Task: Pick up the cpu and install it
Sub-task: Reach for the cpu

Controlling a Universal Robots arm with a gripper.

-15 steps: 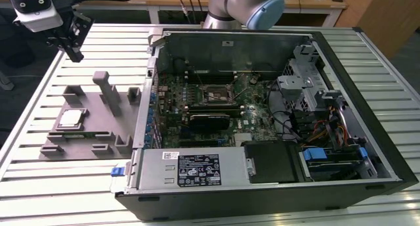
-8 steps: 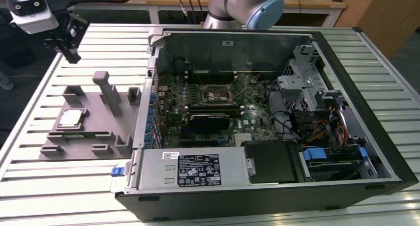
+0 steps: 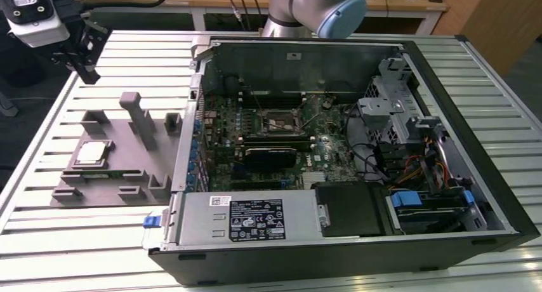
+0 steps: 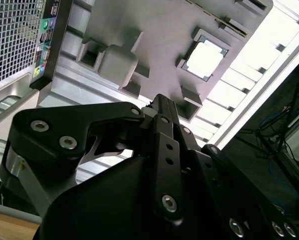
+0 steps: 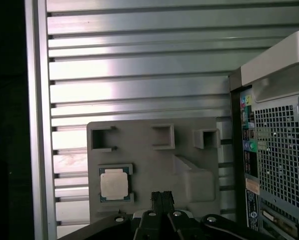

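The cpu (image 3: pixel 91 153), a small silvery square chip, lies flat in a recess of a grey plastic tray (image 3: pixel 127 171), below the gripper (image 3: pixel 86 73) and well apart from it. The gripper hangs above the tray's far edge, its fingers (image 5: pixel 157 200) pressed together and holding nothing. The tray rests on a slatted metal counter (image 3: pixel 51 241). An open computer case (image 3: pixel 474 114) lies just beside the tray, towards the exterior view's right of the gripper, its motherboard's metal-framed socket (image 3: pixel 278 122) facing up.
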